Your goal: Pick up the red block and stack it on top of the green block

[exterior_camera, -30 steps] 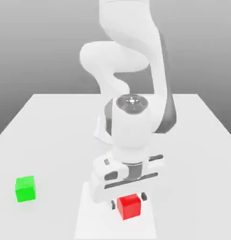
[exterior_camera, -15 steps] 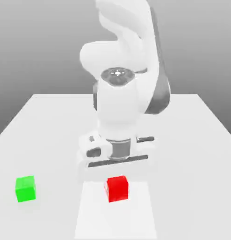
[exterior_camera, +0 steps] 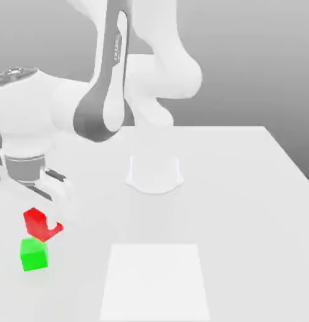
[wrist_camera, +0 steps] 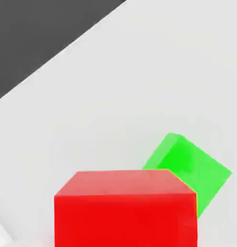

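While clamped on red block (exterior_camera: 39, 223), end effector (exterior_camera: 44, 217) above green block (exterior_camera: 34, 255)

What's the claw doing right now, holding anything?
Claw: closed on the red block, carried above the green block, not yet set down.

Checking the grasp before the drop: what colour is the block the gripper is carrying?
Bright red. The red block shows best in the hand view, above the green block.
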`<control>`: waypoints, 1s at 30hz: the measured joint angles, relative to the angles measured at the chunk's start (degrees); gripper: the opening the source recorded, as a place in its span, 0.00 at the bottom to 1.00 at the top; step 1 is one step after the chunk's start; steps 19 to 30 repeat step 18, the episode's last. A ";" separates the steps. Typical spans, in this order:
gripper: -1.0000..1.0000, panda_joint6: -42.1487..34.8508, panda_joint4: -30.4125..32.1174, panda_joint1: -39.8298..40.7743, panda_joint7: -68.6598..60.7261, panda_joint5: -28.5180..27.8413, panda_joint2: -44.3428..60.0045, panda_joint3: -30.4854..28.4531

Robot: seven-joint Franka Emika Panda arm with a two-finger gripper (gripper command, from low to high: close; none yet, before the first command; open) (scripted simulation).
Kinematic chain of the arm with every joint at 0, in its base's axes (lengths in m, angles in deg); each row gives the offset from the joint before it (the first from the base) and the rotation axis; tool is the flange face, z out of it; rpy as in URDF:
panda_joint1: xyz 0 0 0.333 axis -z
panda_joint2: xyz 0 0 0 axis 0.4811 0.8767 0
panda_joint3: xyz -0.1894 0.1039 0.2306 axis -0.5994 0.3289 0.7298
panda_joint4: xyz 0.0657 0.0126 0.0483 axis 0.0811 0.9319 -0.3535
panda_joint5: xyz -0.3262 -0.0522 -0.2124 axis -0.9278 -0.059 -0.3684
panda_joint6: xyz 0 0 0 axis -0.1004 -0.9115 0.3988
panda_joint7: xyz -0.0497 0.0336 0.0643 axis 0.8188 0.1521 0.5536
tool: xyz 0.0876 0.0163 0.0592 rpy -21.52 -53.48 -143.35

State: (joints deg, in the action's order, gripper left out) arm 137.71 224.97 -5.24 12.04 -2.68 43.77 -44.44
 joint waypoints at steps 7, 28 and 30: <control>1.00 9.87 -0.73 2.85 -2.70 6.03 10.88 2.88; 1.00 2.94 -0.35 2.56 0.53 1.57 3.39 1.61; 1.00 2.94 -0.35 2.56 0.53 1.57 3.39 1.61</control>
